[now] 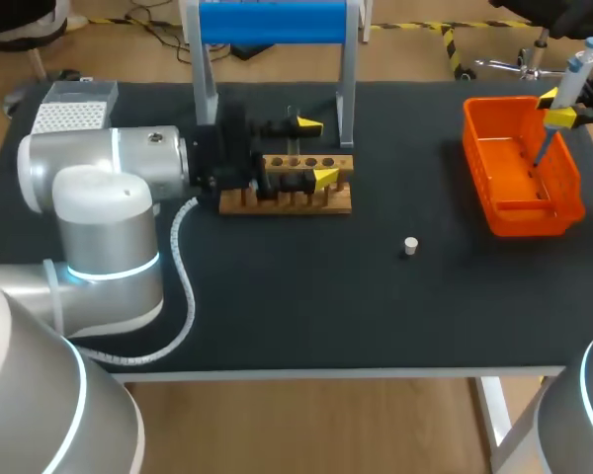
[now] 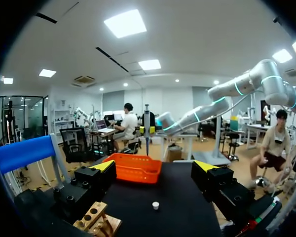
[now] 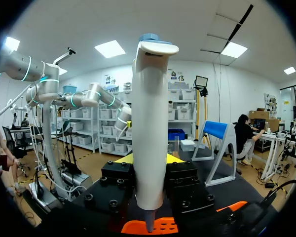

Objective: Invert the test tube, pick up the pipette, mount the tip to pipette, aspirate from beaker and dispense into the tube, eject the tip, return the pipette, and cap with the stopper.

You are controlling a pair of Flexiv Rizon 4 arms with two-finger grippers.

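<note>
Plastic pipette point(image 3: 149, 98), judged light, stiff, slick: right gripper point(image 3: 149, 160) pinches its mid-body over orange bin point(image 1: 522, 219); left gripper point(image 2: 155, 166) spread.

White pipette point(image 3: 149, 133) upright over the orange bin point(image 1: 522, 212) — small white stopper point(image 1: 410, 245) lies on the table point(image 1: 277, 306).

Rack point(image 1: 287, 188) mid-table, stand point(image 1: 272, 24) behind; tip box point(image 1: 74, 109) far left; stopper point(image 1: 410, 245) between rack and basket point(image 1: 534, 219); pipette point(image 1: 571, 84) over basket.
</note>
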